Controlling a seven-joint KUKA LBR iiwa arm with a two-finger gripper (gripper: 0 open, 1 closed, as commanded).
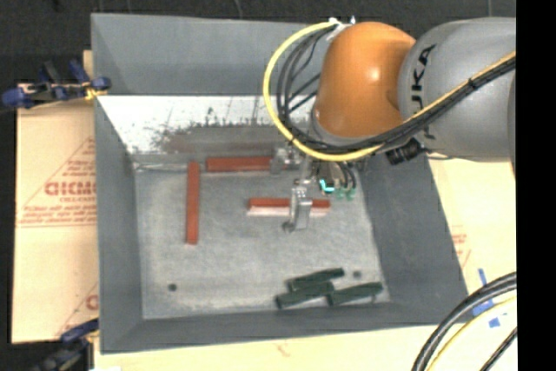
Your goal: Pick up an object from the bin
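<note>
My gripper [298,217] hangs low in the middle of the bin, its fingers standing right at a red flat bar [268,205] that lies crosswise under it. The bar's ends stick out on both sides of the fingers. A second red bar [237,163] lies just behind it, near the back wall. Whether the fingers press on the bar is hidden by the gripper itself.
A third red bar [192,203] lies lengthwise at the left of the floor. Dark green bars [328,288] lie heaped near the front wall. The arm and its orange cover hang over the bin's right half.
</note>
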